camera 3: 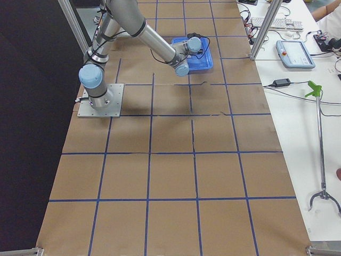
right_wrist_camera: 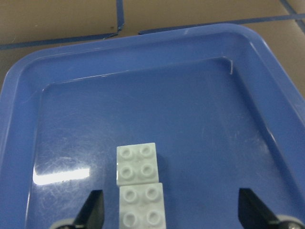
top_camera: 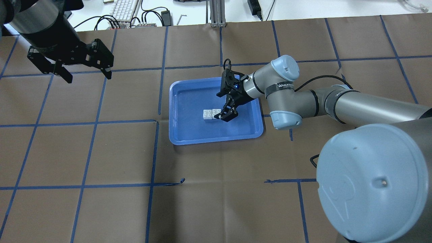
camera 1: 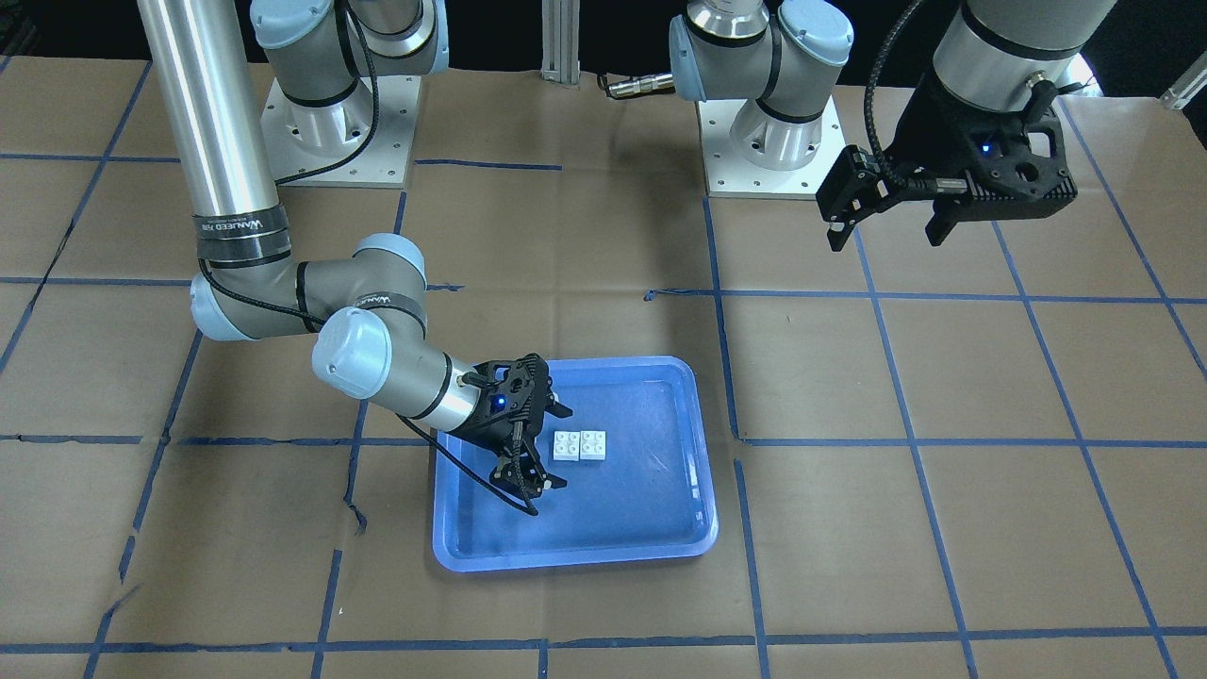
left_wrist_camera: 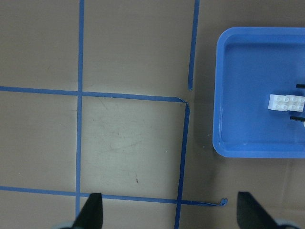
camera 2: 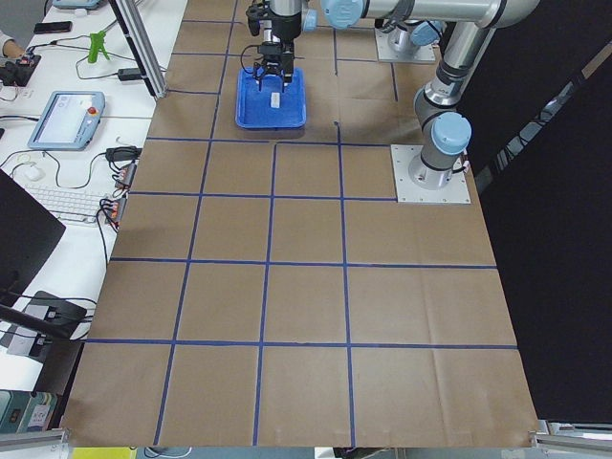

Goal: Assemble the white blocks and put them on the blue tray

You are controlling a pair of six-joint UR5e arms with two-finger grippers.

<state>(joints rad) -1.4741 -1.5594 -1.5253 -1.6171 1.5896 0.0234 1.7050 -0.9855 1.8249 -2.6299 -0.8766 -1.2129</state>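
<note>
Gridded brown table [camera 1: 943, 377], blue tray [camera 1: 566, 558] atop

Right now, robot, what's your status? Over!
Right gripper open, low over blue tray, beside white blocks. Left gripper open, raised, away from tray. Blocks side by side in tray, studs up. Nothing in the way.

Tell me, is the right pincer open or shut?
Open. In the right wrist view, the fingers of the right pincer stand wide apart, and neither touches the white blocks lying on the blue tray.

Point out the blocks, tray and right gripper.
blocks [camera 1: 579, 445], front-facing view, studded tops of the pair.
tray [camera 1: 575, 556], front-facing view, near rim.
right gripper [right_wrist_camera: 172, 210], right wrist view, midway between the open fingertips.
</note>
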